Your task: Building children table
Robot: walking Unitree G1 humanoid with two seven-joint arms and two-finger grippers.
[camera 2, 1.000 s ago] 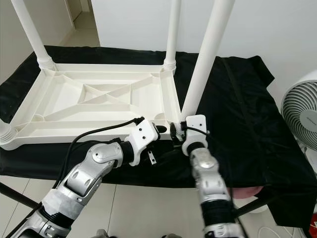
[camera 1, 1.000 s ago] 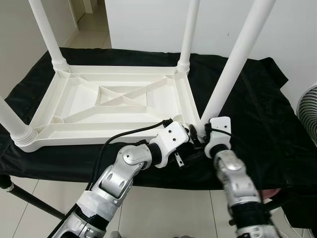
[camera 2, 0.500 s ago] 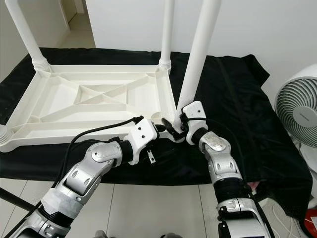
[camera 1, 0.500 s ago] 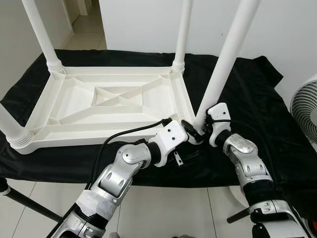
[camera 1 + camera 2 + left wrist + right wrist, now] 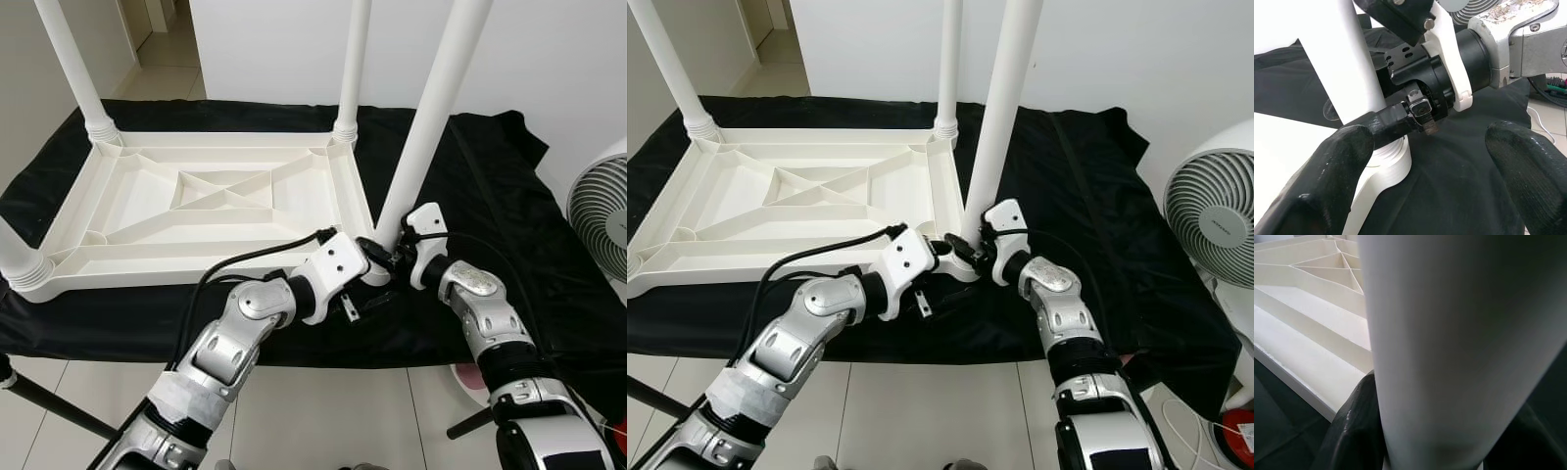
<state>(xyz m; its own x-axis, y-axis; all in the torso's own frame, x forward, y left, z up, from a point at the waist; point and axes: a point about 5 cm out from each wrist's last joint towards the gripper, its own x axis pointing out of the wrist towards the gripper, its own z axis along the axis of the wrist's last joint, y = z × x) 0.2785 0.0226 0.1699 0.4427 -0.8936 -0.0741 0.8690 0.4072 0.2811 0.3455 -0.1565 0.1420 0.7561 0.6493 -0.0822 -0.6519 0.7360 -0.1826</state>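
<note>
fourth leg goes onto upturned children's table

we worked at the near right corner of the white children's table [image 5: 196, 196], which lay upside down on a black cloth [image 5: 509, 196] spread over a table. our right tool [image 5: 397, 257] was clamped on the base of the near right leg [image 5: 431, 108]; in the right wrist view its black fingers [image 5: 1354, 426] sat on either side of the white tube, pressed to it. the leg leaned slightly rather than standing plumb, its foot at the corner socket [image 5: 1391, 161]. our left tool [image 5: 370, 257] hovered just beside the same joint with its fingers [image 5: 1327, 176] spread apart and gripping nothing, one near the collar, the other out over the cloth.

three other legs were already in their corners: the far left leg [image 5: 73, 69], the far right leg [image 5: 351, 64] and the near left leg [image 5: 20, 250]. a white fan [image 5: 1210, 220] stood off to the right, well apart from the work.

we judged this to be the seating of the last leg, with the build nearly done. the next move called for bringing the leg upright over its socket and pressing or turning it home, while the left tool steadied the corner so the frame did not slide on the cloth.
</note>
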